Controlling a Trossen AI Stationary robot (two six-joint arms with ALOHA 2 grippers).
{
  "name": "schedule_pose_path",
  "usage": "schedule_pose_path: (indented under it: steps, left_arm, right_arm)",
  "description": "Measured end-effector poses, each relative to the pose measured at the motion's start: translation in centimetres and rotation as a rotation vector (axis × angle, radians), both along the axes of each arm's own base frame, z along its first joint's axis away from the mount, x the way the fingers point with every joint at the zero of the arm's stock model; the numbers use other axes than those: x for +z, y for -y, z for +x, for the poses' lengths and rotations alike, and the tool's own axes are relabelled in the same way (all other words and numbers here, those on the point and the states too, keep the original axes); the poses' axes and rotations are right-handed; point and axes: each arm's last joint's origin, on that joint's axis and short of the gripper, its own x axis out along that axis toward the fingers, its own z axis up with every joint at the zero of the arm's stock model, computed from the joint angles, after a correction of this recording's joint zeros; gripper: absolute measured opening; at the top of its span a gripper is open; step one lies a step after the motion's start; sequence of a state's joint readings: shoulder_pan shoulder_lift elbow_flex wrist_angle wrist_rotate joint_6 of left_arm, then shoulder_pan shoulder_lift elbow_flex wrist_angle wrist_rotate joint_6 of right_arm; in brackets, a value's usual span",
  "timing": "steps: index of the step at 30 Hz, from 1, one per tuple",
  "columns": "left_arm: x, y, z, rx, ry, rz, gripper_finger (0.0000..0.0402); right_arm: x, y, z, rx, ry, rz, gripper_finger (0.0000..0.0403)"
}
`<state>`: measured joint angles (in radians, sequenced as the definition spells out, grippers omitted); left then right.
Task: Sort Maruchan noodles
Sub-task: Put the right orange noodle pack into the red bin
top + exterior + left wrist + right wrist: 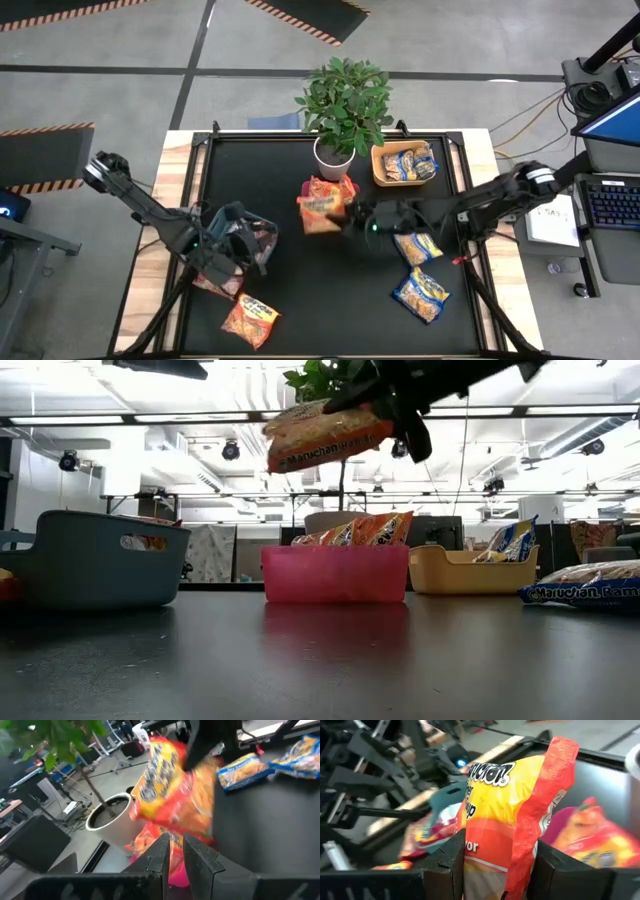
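My right gripper (348, 216) is shut on an orange Maruchan packet (320, 212), held in the air over the pink bin (335, 575), which has orange packets (365, 528) in it. In the low view the packet (322, 435) hangs high above that bin. My left gripper (255, 243) is over the grey-blue bin (90, 558) at the table's left, its fingers (200, 862) shut and empty. Two blue-and-yellow packets (418, 247) (422, 294) lie flat on the table at the right. One orange packet (250, 321) lies near the front left. My right gripper pinches the orange packet between its two fingers (445, 865), at the packet's end toward the table's right (495, 870). The fingers come roughly level from the table's right. The packet sticks out beyond the fingertips, lifted clear above the pink bin.
A potted plant (340, 110) stands at the table's far edge, just behind the pink bin. A yellow bin (378, 172) with blue-and-yellow packets stands at the far right. The table's front middle (330, 320) is bare black surface.
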<state>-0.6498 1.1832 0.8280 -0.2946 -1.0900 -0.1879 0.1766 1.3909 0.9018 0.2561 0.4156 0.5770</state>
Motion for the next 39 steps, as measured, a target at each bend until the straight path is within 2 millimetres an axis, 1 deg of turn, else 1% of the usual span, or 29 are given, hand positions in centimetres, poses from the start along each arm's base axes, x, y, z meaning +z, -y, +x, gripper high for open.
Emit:
schedule_pose_path:
  steps: [3,6,9,13,16,19,22,24,26,29,39]
  left_arm:
    - [-0.2,-0.6,-0.7,0.0,0.006,-0.005,0.0037]
    - [-0.2,-1.0,-1.4,-0.005,0.006,0.005,0.0037]
    - [0.2,-1.3,-1.8,-0.014,0.005,0.022,0.0037]
    - [0.5,-1.5,-2.0,-0.018,0.007,0.03,0.0037]
    - [0.4,-1.5,-2.0,-0.019,0.0,0.036,0.0037]
    - [0.2,-1.4,-1.8,-0.019,-0.008,0.042,0.0037]
    - [0.1,-1.3,-1.8,-0.019,-0.014,0.046,0.0037]
    - [0.0,-1.3,-1.7,-0.02,-0.017,0.048,0.0037]
    - [0.0,-1.3,-1.7,-0.02,-0.019,0.05,0.0037]
    - [0.0,-1.3,-1.7,-0.02,-0.021,0.052,0.0037]
    - [-0.1,-1.3,-1.7,-0.022,-0.027,0.058,0.0037]
  right_arm:
    - [1.5,1.4,0.2,-0.034,-0.088,-0.03,0.0132]
    - [2.6,2.5,0.8,-0.063,-0.196,-0.075,0.0132]
    - [3.4,3.5,1.6,-0.083,-0.305,-0.102,0.0132]
    - [3.7,4.4,2.4,-0.057,-0.493,-0.195,0.0132]
    - [3.6,4.7,2.9,-0.004,-0.617,-0.282,0.0132]
    - [3.3,4.8,3.5,0.048,-0.703,-0.337,0.0132]
    - [3.0,4.8,4.2,0.084,-0.736,-0.375,0.0132]
    - [2.7,4.8,4.8,0.15,-0.755,-0.382,0.0132]
    - [2.0,4.7,5.2,0.214,-0.784,-0.378,0.0132]
    - [1.3,4.7,5.7,0.255,-0.835,-0.41,0.0132]
    - [0.2,4.6,6.1,0.376,-0.921,-0.49,0.0132]
